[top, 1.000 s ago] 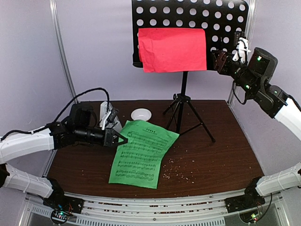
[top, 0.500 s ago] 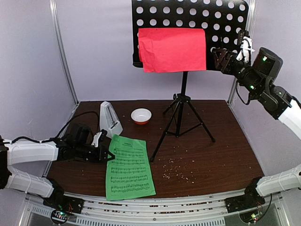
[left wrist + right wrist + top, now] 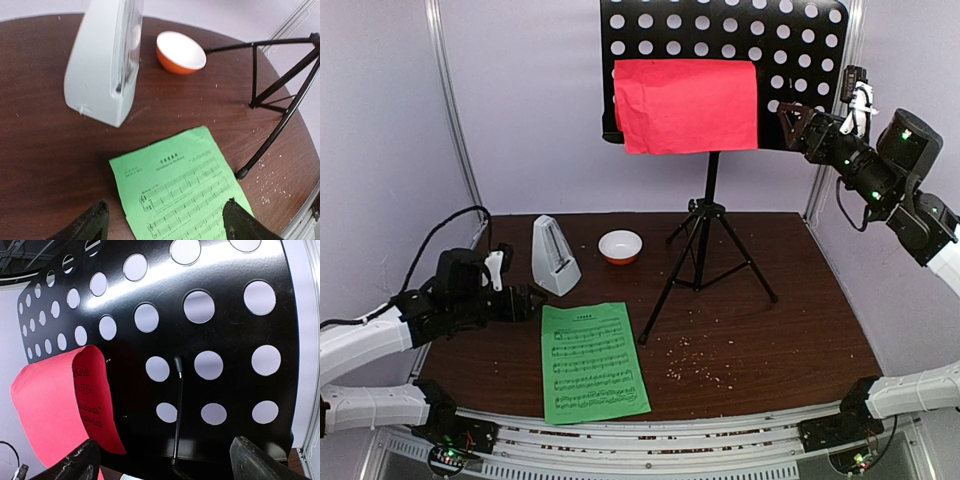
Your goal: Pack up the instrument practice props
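Note:
The green sheet-music page (image 3: 592, 362) (image 3: 185, 185) lies flat on the table near the front. My left gripper (image 3: 525, 303) (image 3: 165, 210) is open just left of the page's top corner and holds nothing. The white metronome (image 3: 553, 256) (image 3: 102, 65) stands upright behind it. The black music stand (image 3: 708, 250) has the red page (image 3: 685, 105) (image 3: 55, 405) resting on its perforated desk (image 3: 800, 40) (image 3: 225, 340). High at the desk's right edge, my right gripper (image 3: 790, 125) (image 3: 165, 450) is open, facing a thin page-holder wire (image 3: 177, 410).
A small white-and-orange bowl (image 3: 620, 245) (image 3: 181, 52) sits between the metronome and the tripod legs (image 3: 272, 100). Crumbs (image 3: 695, 365) are scattered on the table right of the green page. Walls close the table in on the left, back and right.
The green page slid toward the near left and now lies flat, released. My left gripper opened and drew back left. My right gripper opened wider and shifted slightly right.

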You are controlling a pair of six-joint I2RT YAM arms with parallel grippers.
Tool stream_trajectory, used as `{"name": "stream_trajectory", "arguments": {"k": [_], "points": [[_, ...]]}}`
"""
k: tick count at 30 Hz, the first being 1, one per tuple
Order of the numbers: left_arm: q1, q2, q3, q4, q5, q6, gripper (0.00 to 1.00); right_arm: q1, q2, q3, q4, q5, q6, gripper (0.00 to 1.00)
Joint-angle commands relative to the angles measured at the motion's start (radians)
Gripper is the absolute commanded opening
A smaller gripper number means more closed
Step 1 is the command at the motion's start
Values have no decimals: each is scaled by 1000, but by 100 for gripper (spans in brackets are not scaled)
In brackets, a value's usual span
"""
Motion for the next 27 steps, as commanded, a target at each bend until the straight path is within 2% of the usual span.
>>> {"name": "stream_trajectory", "arguments": {"k": [1, 5, 13, 21, 27], "points": [[6, -94, 99, -19, -137, 115, 83, -3, -51, -42, -2, -88, 19, 94], [6, -127, 189, 1, -133, 245, 83, -3, -97, -86, -8, -176, 52, 95], [5, -86, 327, 139, -9, 468, 80, -3, -134, -191, -12, -383, 152, 95], [-30, -67, 348, 355, 92, 627, 78, -1, -147, -328, 70, -477, 314, 93], [-50, -23, 388, 396, 132, 737, 75, 0, -93, -289, 130, -565, 438, 89]]}}
